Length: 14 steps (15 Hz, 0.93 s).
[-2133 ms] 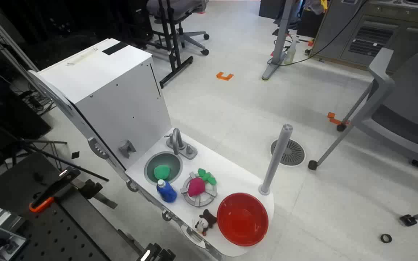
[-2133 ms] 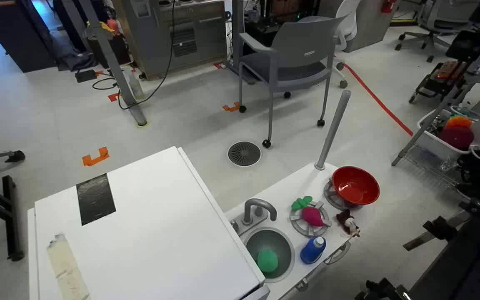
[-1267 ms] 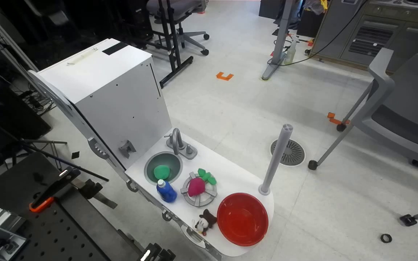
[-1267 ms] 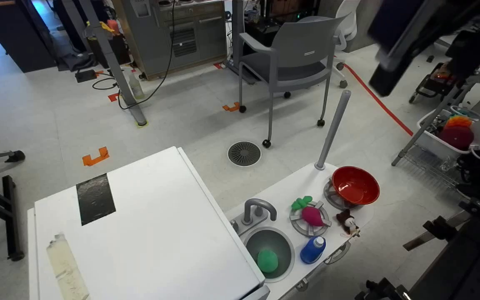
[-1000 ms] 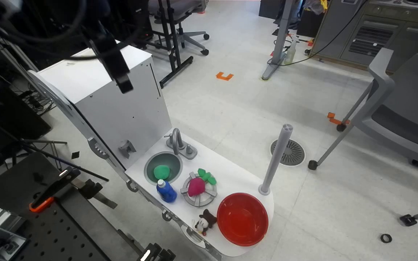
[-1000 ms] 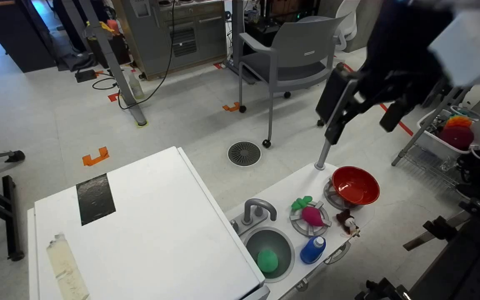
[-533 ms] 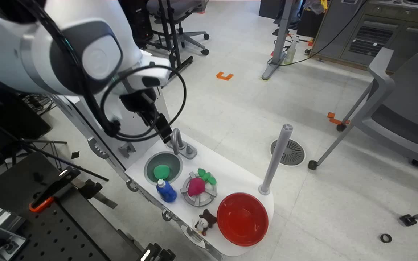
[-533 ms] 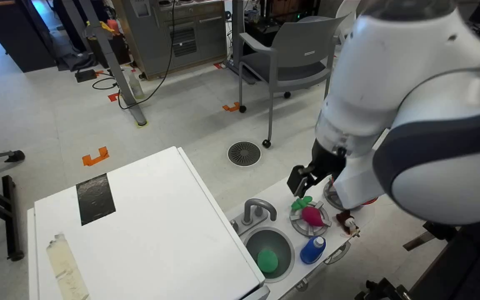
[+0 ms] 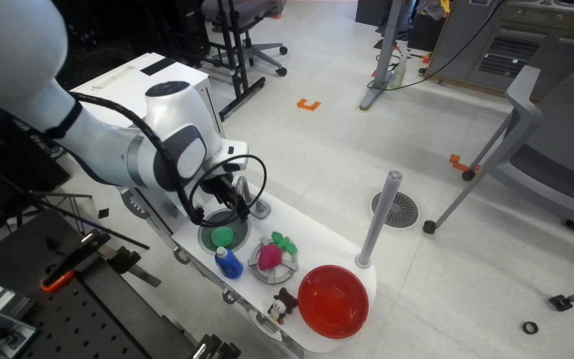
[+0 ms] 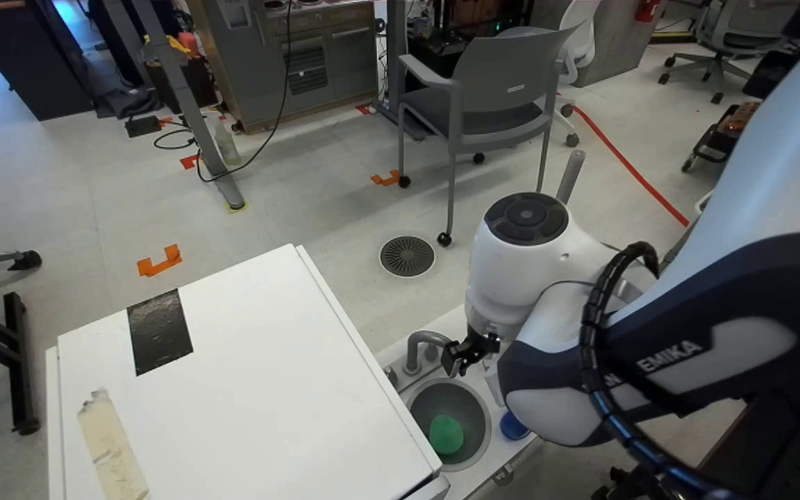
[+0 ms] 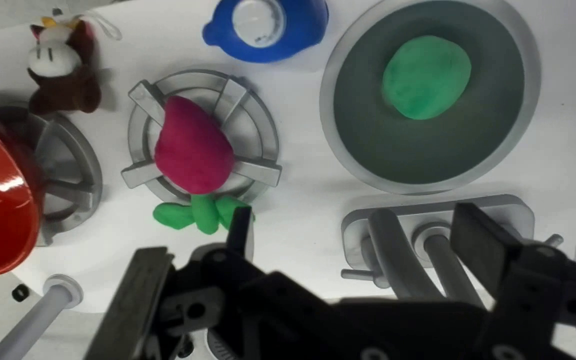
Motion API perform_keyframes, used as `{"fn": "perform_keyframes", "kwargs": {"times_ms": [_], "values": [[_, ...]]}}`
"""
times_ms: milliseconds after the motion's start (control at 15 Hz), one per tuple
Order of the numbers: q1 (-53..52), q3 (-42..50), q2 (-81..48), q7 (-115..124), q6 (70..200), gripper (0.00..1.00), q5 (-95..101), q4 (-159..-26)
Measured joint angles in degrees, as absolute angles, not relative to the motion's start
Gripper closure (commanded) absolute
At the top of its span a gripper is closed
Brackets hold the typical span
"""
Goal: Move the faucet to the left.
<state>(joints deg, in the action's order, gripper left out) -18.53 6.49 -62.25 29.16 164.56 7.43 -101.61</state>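
The silver-grey faucet [image 9: 242, 186] stands on the white counter beside the round sink, upright with a bent spout; it shows also in an exterior view [image 10: 425, 337]. In the wrist view its spout [image 11: 394, 250] runs between the two fingers, nearer the right-hand one, with its base below. My gripper [image 11: 354, 218] is open, fingers wide apart, with nothing gripped. In both exterior views the gripper [image 9: 241, 211] is at the spout's end, above the sink edge; it also shows here [image 10: 453, 360]. Whether a finger touches the spout, I cannot tell.
The sink [image 11: 430, 165] holds a green ball [image 11: 427, 77]. A blue bottle [image 9: 228, 263], a pink toy vegetable [image 9: 270, 257] on a burner, a small plush toy [image 9: 281, 305], a red bowl [image 9: 333, 301] and a grey post [image 9: 379, 219] stand along the counter. A white cabinet [image 10: 247, 396] rises beside the sink.
The arm has come into view from outside both exterior views and moved down to the faucet, its gripper now at the spout. The faucet and other objects have not visibly moved.
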Motion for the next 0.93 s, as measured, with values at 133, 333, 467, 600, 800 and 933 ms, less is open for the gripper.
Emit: {"fn": "perform_keyframes", "kwargs": {"times_ms": [133,333,467,600,800,933], "values": [[-19.8,7.6,-67.1,28.9,165.5,0.0,6.5,-96.2],[-21.3,8.8,-72.7,28.6,165.7,0.0,5.8,-89.2],[-22.1,9.0,-75.4,28.1,166.2,0.0,5.8,-85.6],[-23.0,9.1,-77.5,27.4,166.8,0.0,5.8,-82.9],[-24.3,9.2,-79.1,26.7,167.4,0.0,5.7,-80.9],[-24.6,9.3,-79.0,26.2,167.4,0.0,5.7,-81.0]]}}
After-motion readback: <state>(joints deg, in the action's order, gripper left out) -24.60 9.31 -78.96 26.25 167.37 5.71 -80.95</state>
